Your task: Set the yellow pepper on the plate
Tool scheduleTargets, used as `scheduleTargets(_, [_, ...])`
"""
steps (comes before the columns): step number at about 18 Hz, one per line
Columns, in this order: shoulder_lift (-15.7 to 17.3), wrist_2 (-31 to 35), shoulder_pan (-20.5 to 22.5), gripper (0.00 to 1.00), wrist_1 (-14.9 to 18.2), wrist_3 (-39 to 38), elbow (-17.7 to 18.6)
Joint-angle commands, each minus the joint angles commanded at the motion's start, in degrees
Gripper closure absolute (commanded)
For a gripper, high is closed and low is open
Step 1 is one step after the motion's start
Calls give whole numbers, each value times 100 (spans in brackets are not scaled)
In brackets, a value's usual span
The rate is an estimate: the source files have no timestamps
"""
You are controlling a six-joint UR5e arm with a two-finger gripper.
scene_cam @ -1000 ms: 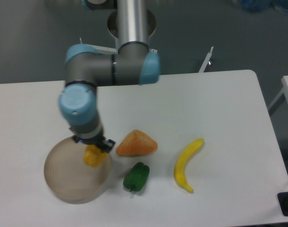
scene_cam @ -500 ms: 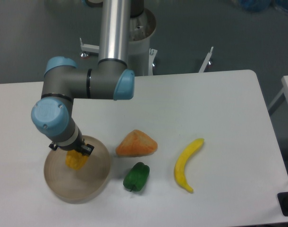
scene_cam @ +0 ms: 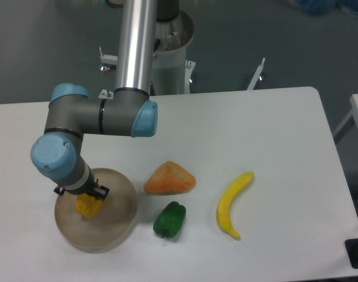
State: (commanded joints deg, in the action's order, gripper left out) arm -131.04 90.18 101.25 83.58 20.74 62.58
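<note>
The yellow pepper is a small yellow-orange lump held in my gripper over the left part of the plate. The plate is a round beige-tan disc at the front left of the table. My gripper is shut on the pepper, and the arm's wrist hides its top and the fingers. I cannot tell whether the pepper touches the plate's surface.
An orange wedge-shaped food lies just right of the plate. A green pepper lies in front of it. A yellow banana lies further right. The arm's base post stands at the back.
My gripper has carried the yellow pepper leftward, from the plate's right rim to over its left middle. The arm has swung left with it. The other foods have not moved.
</note>
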Motion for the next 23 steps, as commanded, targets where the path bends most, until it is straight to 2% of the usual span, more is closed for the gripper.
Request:
scheduleTargets(1, [0,0,9,58,0,0,0])
scheduleTargets(3, [0,0,9,49,0,0,0])
scheduleTargets(4, [0,0,0,40,0,0,0])
scheduleTargets(5, [9,9,0,26,-9,17,-9])
scheduleTargets(6, [9,9,9,16,-9,44,-9])
scheduleTargets(7, [17,17,9,9,-35,53,-17])
scheduleTargets(9, [44,26,9,1,-105,70,-35])
scheduleTargets(13, [175,88,166,1,-175,201,-105])
scheduleTargets(23, [703,88,1546,1,-141,1923,-88])
